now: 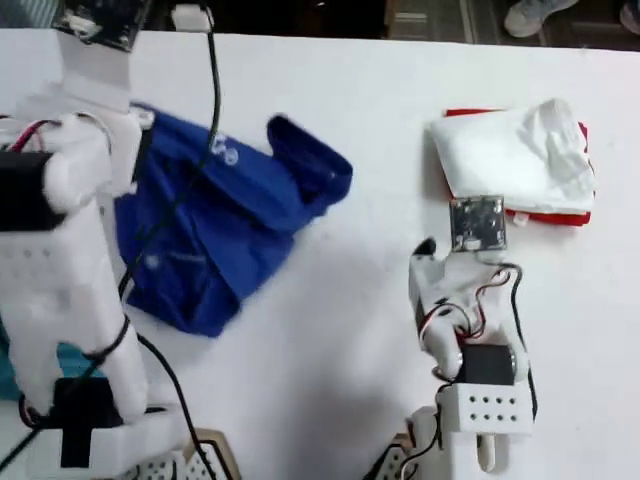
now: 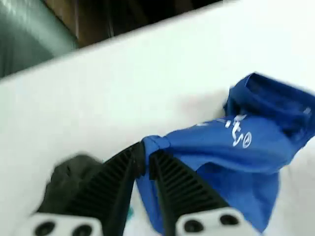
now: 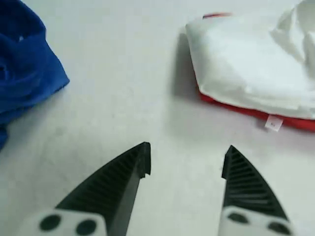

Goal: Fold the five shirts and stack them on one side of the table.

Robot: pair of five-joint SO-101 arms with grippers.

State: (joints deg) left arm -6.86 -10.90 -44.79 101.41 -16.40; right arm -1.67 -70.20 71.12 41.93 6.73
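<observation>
A crumpled blue shirt (image 1: 215,225) lies on the white table at the centre left. My left gripper (image 2: 146,158) is shut on a bunched edge of the blue shirt (image 2: 231,147), and the left arm (image 1: 60,270) stands over the shirt's left side. At the back right a folded white shirt (image 1: 510,155) rests on a folded red shirt (image 1: 575,215). My right gripper (image 3: 187,160) is open over bare table, short of the white shirt (image 3: 246,59) and red shirt (image 3: 290,120), with nothing between its fingers. The right arm (image 1: 470,330) is at the front right.
A teal cloth (image 1: 8,370) shows at the table's left edge behind the left arm. Black cables (image 1: 212,90) run over the blue shirt. The table's far edge (image 1: 350,38) borders a dark floor. Bare table (image 1: 350,330) lies between the arms.
</observation>
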